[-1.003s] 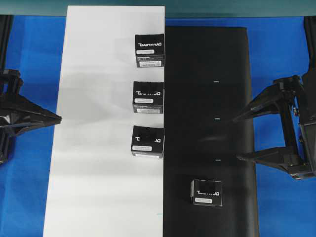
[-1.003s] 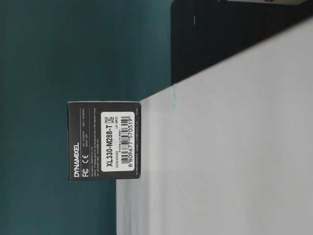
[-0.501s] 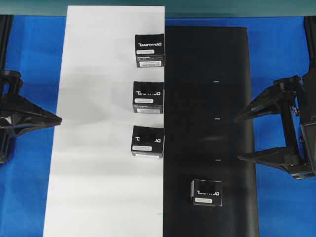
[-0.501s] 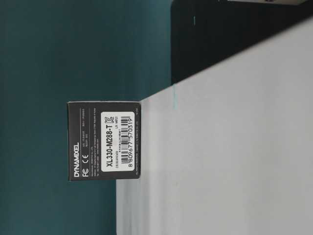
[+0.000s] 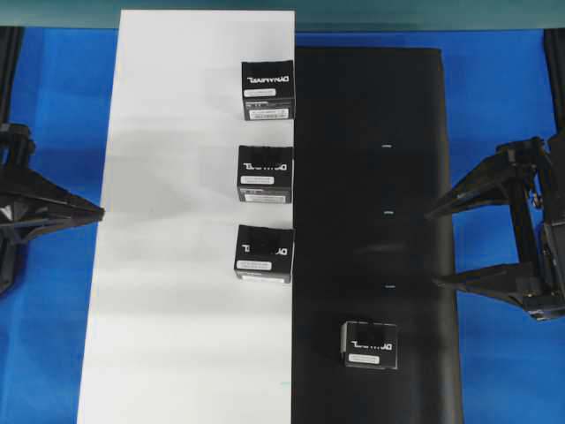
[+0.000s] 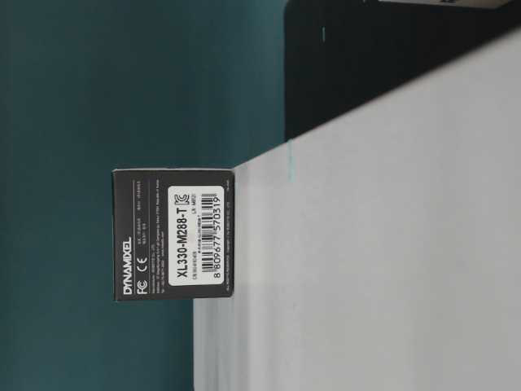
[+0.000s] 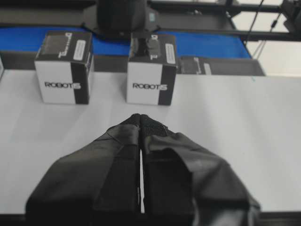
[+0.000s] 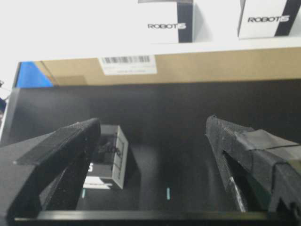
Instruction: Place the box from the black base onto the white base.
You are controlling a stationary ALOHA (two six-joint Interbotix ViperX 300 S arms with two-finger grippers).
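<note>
One black box with white lettering sits on the black base, near its front; it also shows in the right wrist view, left of the open jaws. Three identical boxes stand in a row along the right edge of the white base. My right gripper is open and empty at the black base's right edge, above and right of the lone box. My left gripper is shut and empty at the white base's left edge; in the left wrist view it points at two boxes.
Blue tabletop surrounds both sheets. In the table-level view a box stands at the end of the white base. A tan cardboard edge with a barcode label shows beyond the black base in the right wrist view.
Both grippers have drawn back slightly outward, the right one to the right and the left one to the left. The boxes have not moved.
</note>
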